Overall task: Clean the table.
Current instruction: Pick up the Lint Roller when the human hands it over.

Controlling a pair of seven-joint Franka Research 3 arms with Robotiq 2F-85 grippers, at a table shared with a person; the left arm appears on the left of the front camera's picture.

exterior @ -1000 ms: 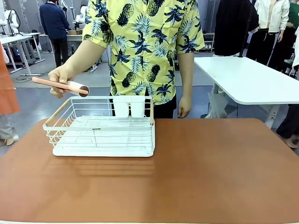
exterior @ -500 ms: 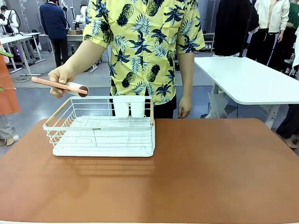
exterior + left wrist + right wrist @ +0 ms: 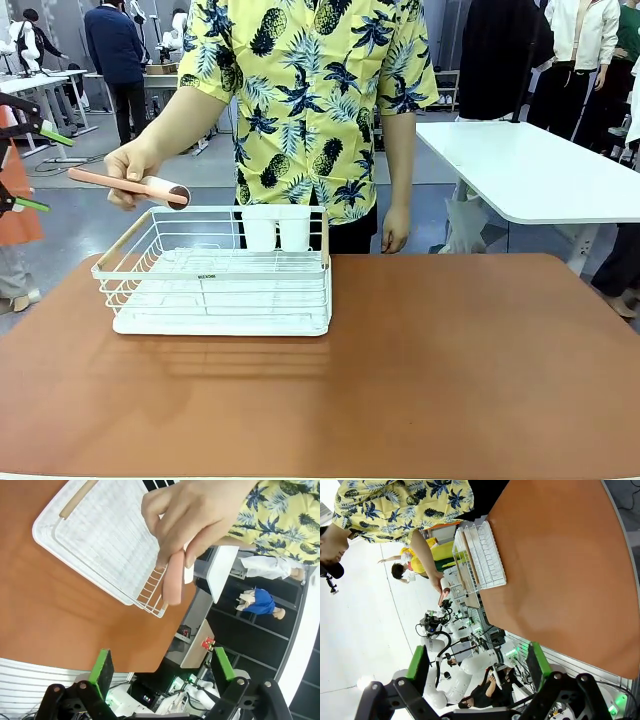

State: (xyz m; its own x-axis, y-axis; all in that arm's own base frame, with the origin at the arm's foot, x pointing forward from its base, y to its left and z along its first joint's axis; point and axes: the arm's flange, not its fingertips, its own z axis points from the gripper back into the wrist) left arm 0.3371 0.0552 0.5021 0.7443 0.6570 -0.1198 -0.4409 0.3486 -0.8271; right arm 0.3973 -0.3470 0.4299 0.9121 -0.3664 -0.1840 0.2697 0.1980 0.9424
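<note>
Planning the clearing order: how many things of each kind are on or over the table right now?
Wire dish rack: 1
White cups in the rack: 2
Pink-handled lint roller, in the person's hand: 1
Total: 4

Dish rack label (image 3: 207,272) unreadable

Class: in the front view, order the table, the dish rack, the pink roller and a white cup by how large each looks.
1. table
2. dish rack
3. pink roller and white cup: too close to rank; the roller is longer, the cup wider.
</note>
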